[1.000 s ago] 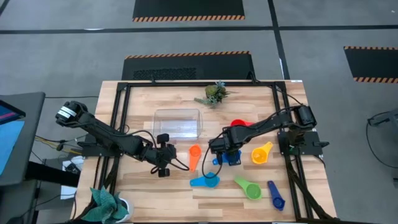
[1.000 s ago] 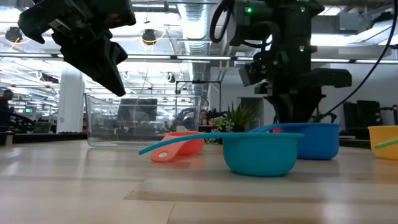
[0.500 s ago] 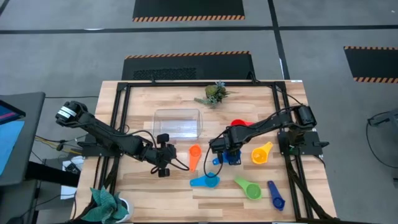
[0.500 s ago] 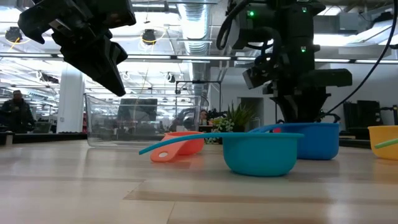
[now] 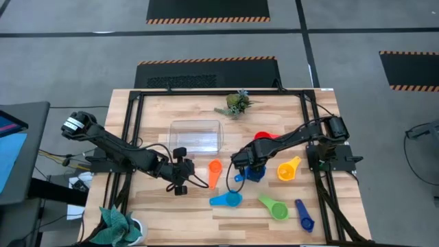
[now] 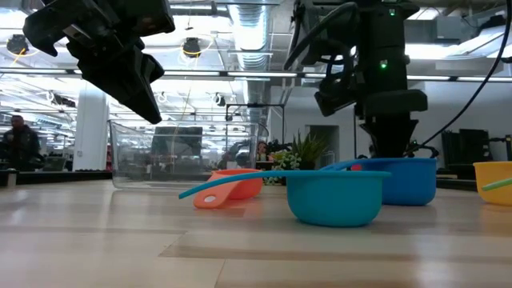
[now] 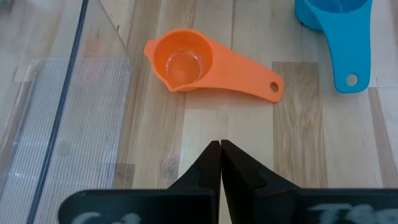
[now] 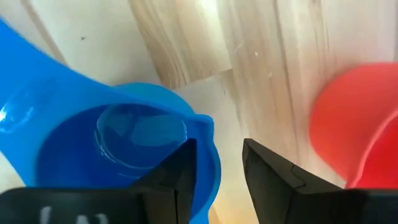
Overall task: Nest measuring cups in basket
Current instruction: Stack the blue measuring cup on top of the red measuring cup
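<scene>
Plainly the risk sits with the right gripper point(image 8: 217, 171), right of centre in the high view above the blue measuring cup point(image 8: 118, 149). Its fingers stand apart and straddle the cup's rim, one inside the bowl and one outside, not yet clamped as far as the wrist view shows. A pinch on so thin a wall could slip or tip the cup, and the red cup point(image 8: 354, 124) just beside it could get nudged. The basket point(image 5: 196, 135), upper centre-left of the high view, looks to hold no cups, though its clear walls make that hard to confirm. The left gripper point(image 7: 220, 163), fingers pressed together, hangs near the orange cup point(image 7: 186, 65), just outside the basket's wall. No brand, label or writing is readable on anything.
</scene>
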Motion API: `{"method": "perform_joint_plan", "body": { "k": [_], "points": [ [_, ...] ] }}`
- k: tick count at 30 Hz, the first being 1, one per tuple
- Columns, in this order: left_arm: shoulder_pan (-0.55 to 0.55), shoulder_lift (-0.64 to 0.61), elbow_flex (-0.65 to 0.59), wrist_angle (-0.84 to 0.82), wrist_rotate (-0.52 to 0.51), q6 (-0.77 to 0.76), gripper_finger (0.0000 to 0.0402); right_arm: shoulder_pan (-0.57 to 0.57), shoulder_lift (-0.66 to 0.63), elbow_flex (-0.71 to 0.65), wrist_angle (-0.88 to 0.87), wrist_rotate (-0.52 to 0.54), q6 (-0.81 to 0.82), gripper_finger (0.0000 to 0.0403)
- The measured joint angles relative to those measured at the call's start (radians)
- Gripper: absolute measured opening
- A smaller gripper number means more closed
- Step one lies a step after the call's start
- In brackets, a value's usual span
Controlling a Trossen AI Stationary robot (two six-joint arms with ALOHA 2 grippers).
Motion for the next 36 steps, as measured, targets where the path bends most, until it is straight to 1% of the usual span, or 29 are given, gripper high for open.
{"method": "perform_joint_plan", "body": {
  "k": [3,8,11,14,18,19,23,26,29,32,36],
  "points": [
    [0.000,0.000,0.000,0.000,0.000,0.000,0.0000,0.000,0.000,0.000,0.000,-0.019,0.038,0.0148],
    [0.000,0.000,0.000,0.000,0.000,0.000,0.0000,0.000,0.000,0.000,0.004,-0.021,0.042,0.0142],
    [0.000,0.000,0.000,0.000,0.000,0.000,0.0000,0.000,0.000,0.000,0.006,-0.021,0.032,0.0131],
    [0.000,0.000,0.000,0.000,0.000,0.000,0.0000,0.000,0.000,0.000,0.005,-0.018,-0.009,0.0101],
    [0.000,0.000,0.000,0.000,0.000,0.000,0.0000,0.000,-0.002,0.001,0.009,-0.018,-0.076,0.0028],
    [0.000,0.000,0.000,0.000,0.000,0.000,0.0000,0.000,-0.004,0.003,0.015,-0.019,-0.098,0.0018],
    [0.000,0.000,0.000,0.000,0.000,0.006,0.0000,0.007,-0.004,0.003,0.024,-0.019,-0.196,0.0020],
    [0.000,0.000,0.000,0.000,0.000,0.006,0.0000,0.009,-0.004,0.003,0.025,-0.019,-0.288,0.0009],
    [0.000,0.000,0.000,0.000,0.000,0.006,0.0000,0.009,-0.004,0.005,0.018,-0.006,-0.365,0.0011],
    [0.000,0.000,0.000,0.000,0.000,0.006,0.0000,0.007,-0.001,0.040,-0.028,0.057,-0.415,0.0008],
    [0.000,0.000,0.000,0.000,0.000,0.007,0.0000,0.010,0.001,0.135,-0.141,0.155,-0.487,0.0006]
  ]
}}
